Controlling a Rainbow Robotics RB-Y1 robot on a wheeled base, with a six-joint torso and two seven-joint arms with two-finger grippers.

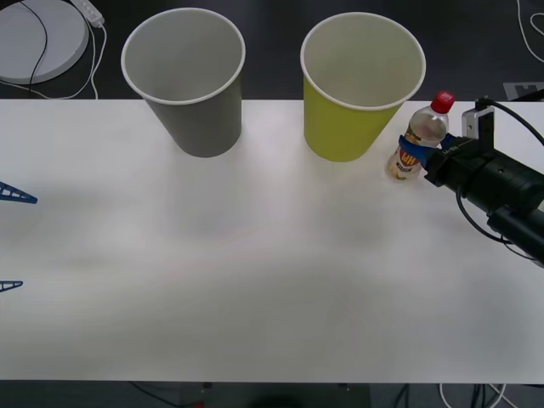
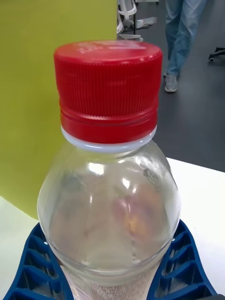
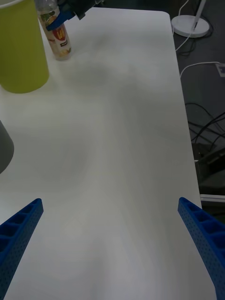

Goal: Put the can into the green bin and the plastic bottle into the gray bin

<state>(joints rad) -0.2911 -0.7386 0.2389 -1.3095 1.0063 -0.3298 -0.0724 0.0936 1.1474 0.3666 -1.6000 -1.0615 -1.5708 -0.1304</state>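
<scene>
Bottle (image 1: 420, 140) upright on the bench (image 1: 272, 280), just right of the green bin (image 1: 357, 93). Right pincer (image 1: 416, 155) clasped its label band; judged light, thin-walled, slippery, best held mid-body. Left pincer (image 3: 110, 243) waited spread wide at the near left.

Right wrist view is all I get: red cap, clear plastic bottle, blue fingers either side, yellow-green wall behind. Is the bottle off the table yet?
Observer: No. In the front view the small clear plastic bottle with the red cap stands upright on the white table, with the right gripper around its labelled middle.
Operator: Where's the gray bin?
Observer: The large olive-gray tapered bin stands at the table's back edge, on the far side of the yellow-green tapered bin from the bottle.
Operator: Left arm in the way?
Observer: No. The left gripper is at the table's left edge, fingers open.
</scene>
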